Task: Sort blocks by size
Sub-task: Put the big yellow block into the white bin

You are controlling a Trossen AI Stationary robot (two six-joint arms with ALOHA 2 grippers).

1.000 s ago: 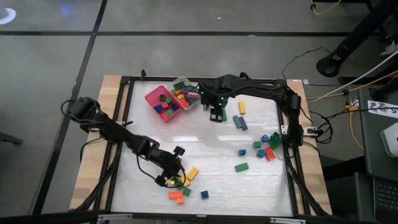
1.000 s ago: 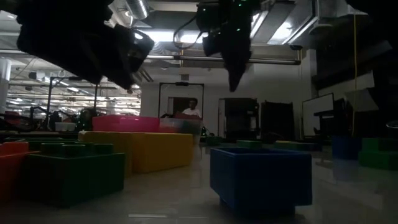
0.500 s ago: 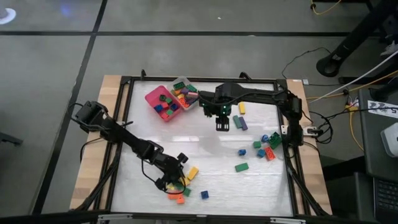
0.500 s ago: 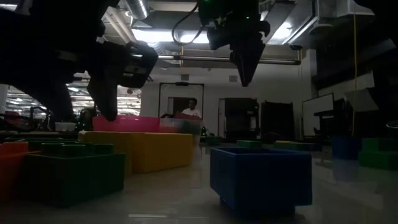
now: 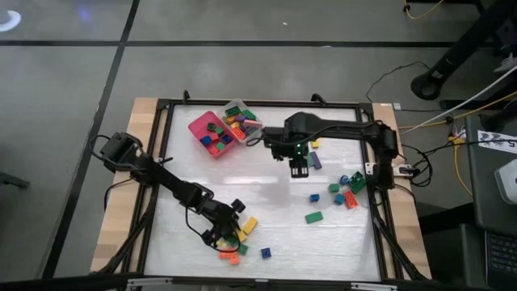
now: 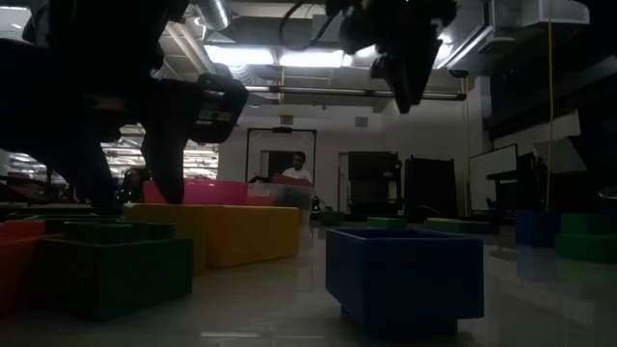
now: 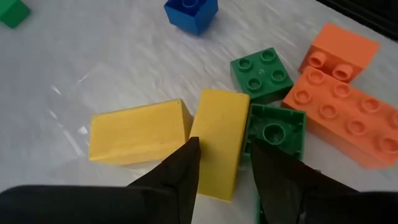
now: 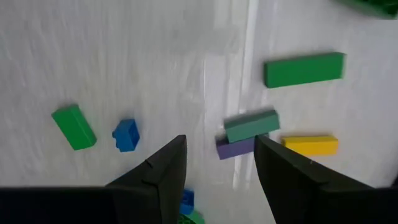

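Blocks lie scattered on the white table. In the left wrist view a short yellow block [image 7: 217,140] lies between a longer yellow block [image 7: 138,132] and an upturned green block [image 7: 273,134]. A green square [image 7: 261,73], orange blocks [image 7: 348,115] and a blue block [image 7: 191,11] lie close by. My left gripper [image 7: 221,168] is open and low at the near side [image 5: 232,234], its fingers astride the short yellow block. My right gripper [image 5: 299,166] is open and empty, above the table's middle, over a green bar on a purple block [image 8: 249,127]. My left gripper's fingers [image 7: 186,165] stand on either side of the short yellow block's end nearest the gripper [image 7: 214,180], coming slanting from above. I cannot tell whether they touch it. The block lies flat on the table.
A pink tray [image 5: 196,123] and a clear tray [image 5: 234,107], both holding blocks, stand at the far side. More blocks lie at the right: green [image 5: 313,217], blue [image 5: 314,197], red [image 5: 350,200], yellow [image 5: 314,144]. The black frame [image 5: 161,162] runs along the table's edges.
My right gripper has gone from beside the trays toward the table's near right, staying open and empty. My left gripper has come down onto the yellow blocks at the near side.
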